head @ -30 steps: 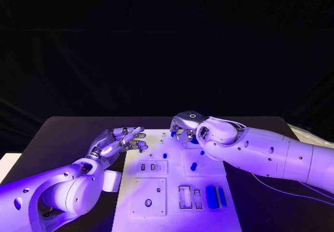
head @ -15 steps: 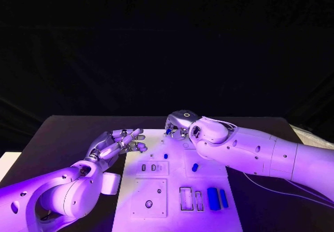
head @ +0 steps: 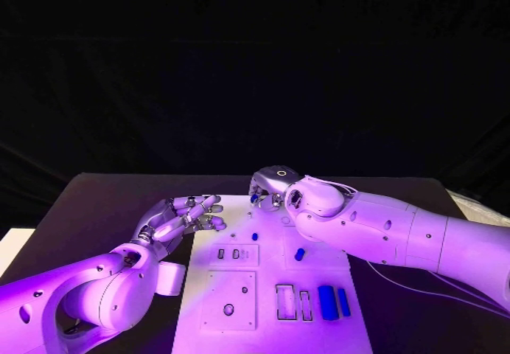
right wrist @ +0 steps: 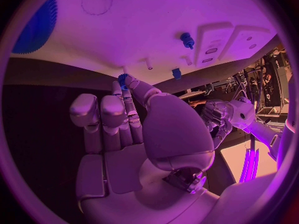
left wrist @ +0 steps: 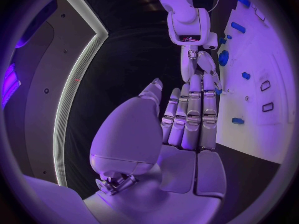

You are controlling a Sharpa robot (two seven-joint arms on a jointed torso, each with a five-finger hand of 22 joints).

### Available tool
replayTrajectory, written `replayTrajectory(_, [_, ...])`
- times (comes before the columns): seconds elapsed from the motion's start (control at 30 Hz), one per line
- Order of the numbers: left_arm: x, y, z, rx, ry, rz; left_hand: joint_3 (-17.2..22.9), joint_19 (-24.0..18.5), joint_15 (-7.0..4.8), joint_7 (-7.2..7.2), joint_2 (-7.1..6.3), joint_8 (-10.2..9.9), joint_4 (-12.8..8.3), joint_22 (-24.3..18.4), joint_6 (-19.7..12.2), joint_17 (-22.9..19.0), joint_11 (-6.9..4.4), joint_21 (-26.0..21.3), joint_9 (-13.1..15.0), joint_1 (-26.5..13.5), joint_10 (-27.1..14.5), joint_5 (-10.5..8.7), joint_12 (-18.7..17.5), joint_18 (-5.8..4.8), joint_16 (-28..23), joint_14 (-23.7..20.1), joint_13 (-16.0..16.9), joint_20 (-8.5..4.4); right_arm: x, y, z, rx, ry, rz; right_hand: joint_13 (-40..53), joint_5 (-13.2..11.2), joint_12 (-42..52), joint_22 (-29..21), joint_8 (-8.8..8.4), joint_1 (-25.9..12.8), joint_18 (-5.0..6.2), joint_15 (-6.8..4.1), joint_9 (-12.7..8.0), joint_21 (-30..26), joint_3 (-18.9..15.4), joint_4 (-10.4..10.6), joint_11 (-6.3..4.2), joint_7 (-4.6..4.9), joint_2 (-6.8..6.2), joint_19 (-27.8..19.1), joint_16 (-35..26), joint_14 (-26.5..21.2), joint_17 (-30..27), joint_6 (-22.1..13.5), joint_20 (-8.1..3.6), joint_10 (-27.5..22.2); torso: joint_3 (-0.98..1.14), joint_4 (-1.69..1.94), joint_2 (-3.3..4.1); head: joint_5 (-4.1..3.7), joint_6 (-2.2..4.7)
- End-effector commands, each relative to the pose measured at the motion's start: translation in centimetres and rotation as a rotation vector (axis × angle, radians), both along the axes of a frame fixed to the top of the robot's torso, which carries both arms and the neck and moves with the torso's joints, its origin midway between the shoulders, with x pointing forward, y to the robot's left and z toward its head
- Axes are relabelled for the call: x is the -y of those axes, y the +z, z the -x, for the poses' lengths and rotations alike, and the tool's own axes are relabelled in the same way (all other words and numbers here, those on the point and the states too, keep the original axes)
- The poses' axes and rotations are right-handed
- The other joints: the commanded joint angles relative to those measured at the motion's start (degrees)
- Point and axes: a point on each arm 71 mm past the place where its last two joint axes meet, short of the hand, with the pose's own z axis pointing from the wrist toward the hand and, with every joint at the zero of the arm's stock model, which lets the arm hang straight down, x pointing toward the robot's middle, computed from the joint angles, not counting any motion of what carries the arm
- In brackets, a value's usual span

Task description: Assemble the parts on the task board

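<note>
At the far edge of the white task board [head: 271, 291], the right hand [head: 269, 193] has drawn slightly back and to the robot's left since a second ago, its forearm now covering more of the board's upper right corner. It pinches a small blue toothed part [right wrist: 122, 78] between thumb and a fingertip, the other fingers curled beside it, just above the board's far end. The left hand [head: 180, 217] has barely shifted; it hovers above the board's left edge, holding nothing, fingers straight and close together. Both hands are smooth silver metal on glossy white arms. On the flat board lie two long blue bars [head: 332, 302] beside rectangular slots, and a short blue peg [head: 300, 254] mid-board. The bench [head: 96, 199] is matte black.
</note>
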Motion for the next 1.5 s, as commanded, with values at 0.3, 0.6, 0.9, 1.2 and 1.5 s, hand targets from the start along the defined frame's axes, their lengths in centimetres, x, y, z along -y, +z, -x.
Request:
replayTrajectory(0.3, [0.2,0.2,0.07,0.005,-0.019,0.013,-0.11,0.31,0.32,0.52,-0.23,-0.29,-0.09,0.07,0.04,0.06,0.43,0.2,-0.08,-0.04,-0.13,-0.19,-0.34,0.52,-0.36,-0.03,-0.07,0.11,-0.17,-0.68,0.05,-0.042,0.008,0.043,0.06,0.02,0.2,0.18,0.16,0.17,-0.6,0.07,0.11,0.39,0.45,0.01,0.23,0.14,-0.45,0.42,0.37,0.95,0.15,0.21,-0.02,0.11,-0.01,-0.05,0.06,0.08,-0.21])
replayTrajectory(0.6, [0.05,0.19,0.02,0.005,-0.016,0.011,-0.1,0.3,0.34,0.52,-0.19,-0.4,-0.2,0.07,0.06,0.22,0.44,0.19,-0.07,0.04,-0.14,-0.18,-0.51,0.53,-0.47,-0.03,-0.07,0.12,0.09,-0.7,0.18,-0.043,0.007,0.049,0.06,0.0,0.21,0.2,0.17,0.13,-0.6,0.08,0.12,0.41,0.47,0.05,0.23,0.14,-0.47,0.42,0.38,0.94,0.14,0.23,-0.02,0.13,0.01,-0.06,0.12,0.11,-0.32])
replayTrajectory(0.9, [-0.17,0.15,-0.14,0.003,-0.009,0.006,-0.1,0.3,0.34,0.52,-0.19,-0.4,-0.2,0.07,0.06,0.22,0.44,0.19,-0.07,0.04,-0.14,-0.18,-0.51,0.53,-0.47,-0.03,-0.07,0.12,-0.16,-0.53,0.38,-0.017,0.023,0.045,0.07,-0.02,0.22,0.26,0.18,0.05,-0.6,0.09,0.14,0.46,0.51,0.12,0.22,0.13,-0.55,0.41,0.43,0.92,0.15,0.28,0.0,0.17,-0.02,0.0,0.16,0.0,-0.24])
replayTrajectory(1.2, [-0.25,0.14,-0.25,0.003,-0.006,0.004,-0.11,0.29,0.34,0.52,-0.18,-0.45,-0.22,0.07,0.07,0.29,0.45,0.19,-0.06,0.04,-0.15,-0.19,-0.57,0.53,-0.51,-0.03,-0.07,0.13,-0.33,-0.47,0.51,-0.011,0.032,0.04,0.06,-0.05,0.2,0.37,0.15,-0.07,-0.61,0.1,0.14,0.54,0.54,0.19,0.23,0.12,-0.73,0.42,0.45,0.87,0.1,0.28,0.03,0.12,-0.03,0.01,0.19,0.01,-0.33])
replayTrajectory(1.5, [-0.2,0.12,-0.29,0.002,-0.007,0.005,-0.11,0.29,0.34,0.52,-0.18,-0.45,-0.22,0.07,0.07,0.29,0.45,0.19,-0.06,0.04,-0.15,-0.19,-0.57,0.53,-0.51,-0.03,-0.07,0.13,-0.39,-0.51,0.38,-0.014,0.023,0.031,-0.2,-0.47,-0.01,-4.36,-0.35,-2.25,0.23,1.48,-1.1,-1.84,-0.28,1.54,1.94,1.56,-4.37,-3.23,-3.21,-1.04,-5.17,-7.77,1.09,-7.2,-0.1,0.02,0.23,-0.11,-0.26])
